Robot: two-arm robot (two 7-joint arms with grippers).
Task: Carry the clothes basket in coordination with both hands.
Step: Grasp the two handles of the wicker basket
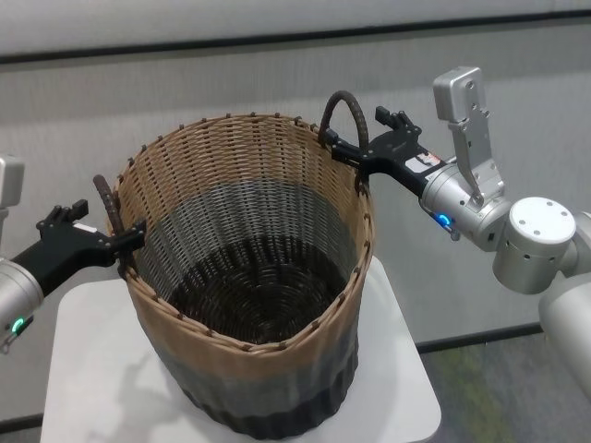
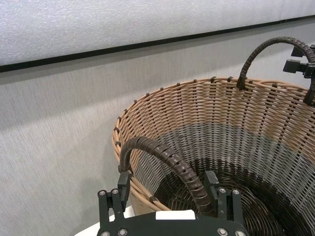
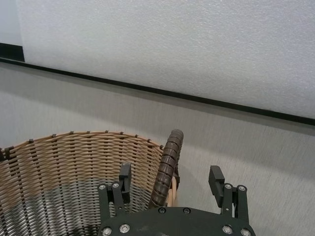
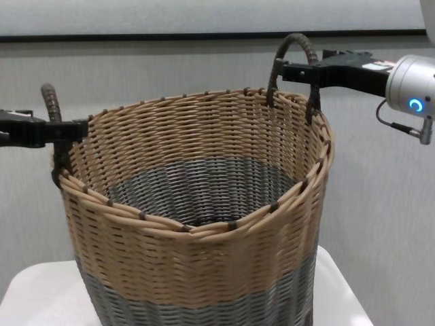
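**Clothes basket straddled at both handles, nothing clamped**

The clothes basket [image 1: 249, 277] stands upright on the small white table [image 1: 406, 388], its base near the middle of the top. My left gripper [image 2: 170, 189] has its fingers spread to either side of the left loop handle [image 2: 162, 157], and my right gripper [image 3: 172, 182] does the same at the right loop handle [image 3: 166, 167]. On both sides the pads stand off the wrapped cane; I'm pinching nothing.

My worry is the lift. On the right, the handle sits closer to one finger than the other, so as I close it may get pushed sideways and the loop could twist or slide out of the pads. If one hand grips before the other, or rises faster, the basket would tip and its base could drag across the table. The wrapped handles are round and ribbed, so I judge a light pinch may let them rotate in my fingers once the weight comes on.
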